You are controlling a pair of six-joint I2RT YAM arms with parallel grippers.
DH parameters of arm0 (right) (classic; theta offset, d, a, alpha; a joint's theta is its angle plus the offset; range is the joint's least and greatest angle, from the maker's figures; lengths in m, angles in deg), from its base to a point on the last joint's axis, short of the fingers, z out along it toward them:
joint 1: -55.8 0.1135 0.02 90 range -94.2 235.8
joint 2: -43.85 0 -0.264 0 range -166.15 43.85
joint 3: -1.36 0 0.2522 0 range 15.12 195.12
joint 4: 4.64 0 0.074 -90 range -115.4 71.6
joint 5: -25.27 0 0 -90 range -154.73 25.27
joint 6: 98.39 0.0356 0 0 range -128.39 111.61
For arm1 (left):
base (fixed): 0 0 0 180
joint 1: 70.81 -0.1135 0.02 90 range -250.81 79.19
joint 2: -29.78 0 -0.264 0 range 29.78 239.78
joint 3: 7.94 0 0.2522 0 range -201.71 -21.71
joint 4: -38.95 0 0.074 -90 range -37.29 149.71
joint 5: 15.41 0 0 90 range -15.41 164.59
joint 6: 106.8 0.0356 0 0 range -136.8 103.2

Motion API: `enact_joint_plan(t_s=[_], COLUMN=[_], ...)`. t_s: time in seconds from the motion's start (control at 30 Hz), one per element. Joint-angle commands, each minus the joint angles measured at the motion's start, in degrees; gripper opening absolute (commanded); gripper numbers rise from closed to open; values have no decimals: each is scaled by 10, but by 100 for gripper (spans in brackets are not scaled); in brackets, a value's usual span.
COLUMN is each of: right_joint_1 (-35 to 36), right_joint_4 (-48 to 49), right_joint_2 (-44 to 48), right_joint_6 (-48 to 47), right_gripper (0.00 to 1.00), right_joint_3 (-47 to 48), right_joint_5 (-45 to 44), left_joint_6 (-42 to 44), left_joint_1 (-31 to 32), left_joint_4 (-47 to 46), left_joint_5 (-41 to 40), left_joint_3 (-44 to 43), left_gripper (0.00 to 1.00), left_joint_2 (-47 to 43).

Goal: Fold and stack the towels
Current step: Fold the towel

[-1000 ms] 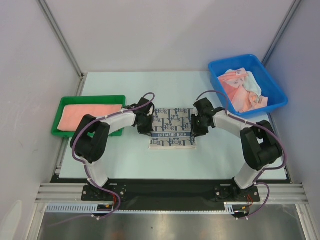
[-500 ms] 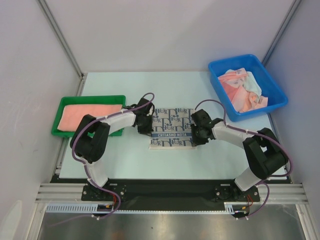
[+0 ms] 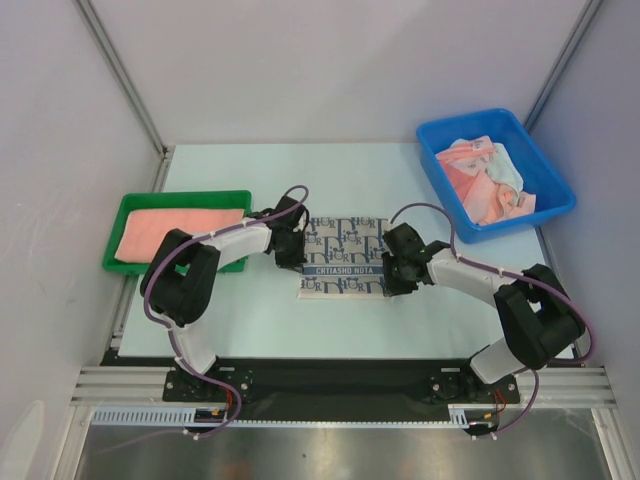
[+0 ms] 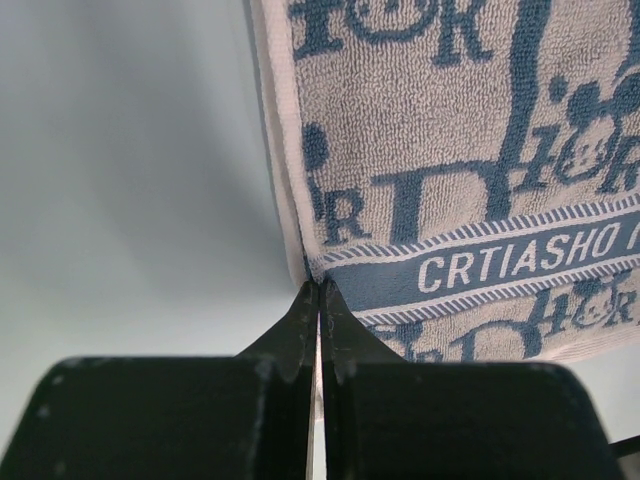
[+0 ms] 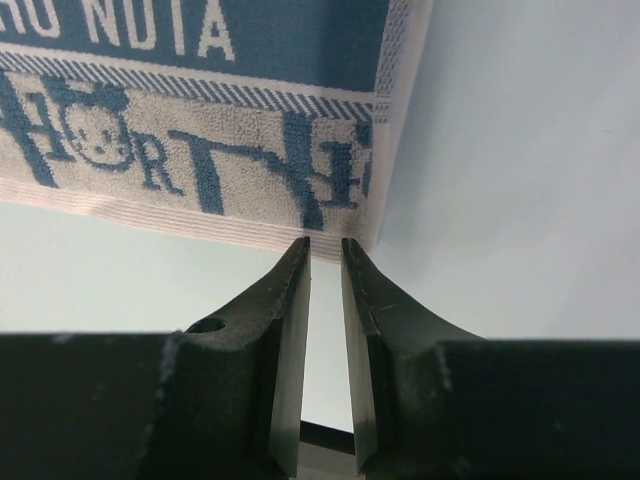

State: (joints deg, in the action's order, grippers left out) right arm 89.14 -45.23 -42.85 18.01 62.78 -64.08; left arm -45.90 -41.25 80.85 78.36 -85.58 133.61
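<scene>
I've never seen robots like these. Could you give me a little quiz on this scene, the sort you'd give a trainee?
1. How does the patterned towel lie?
A) hanging in the air
B) flat on the table
C) rolled into a ball
2. True or false: the left end effector is shut, its tips at the patterned towel's edge.
3. Fill in the colour: the folded pink towel lies in the ____ tray.

Key: 1 B; 2 true; 3 green.
</scene>
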Motion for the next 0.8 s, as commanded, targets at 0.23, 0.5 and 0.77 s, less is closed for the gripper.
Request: enact_joint_plan(t_s=[0.23, 0.5, 0.77], right_joint_1=[11, -16, -111], right_joint_4=[-10, -53, -15], right_joint_2=[-8, 7, -130], right_joint_6=[10, -85, -313], right_gripper=[25, 38, 49], right_joint_3=[-25, 102, 269], right_joint_5=[-23, 33, 170], left_joint_6=[-3, 60, 258], left_joint_1=[0, 0, -34], left_joint_4=[53, 115, 93], left_joint_5=[-20, -20, 41], left_joint_3=[-21, -134, -286], left_gripper=[16, 48, 53], left_joint_2=[-5, -27, 78])
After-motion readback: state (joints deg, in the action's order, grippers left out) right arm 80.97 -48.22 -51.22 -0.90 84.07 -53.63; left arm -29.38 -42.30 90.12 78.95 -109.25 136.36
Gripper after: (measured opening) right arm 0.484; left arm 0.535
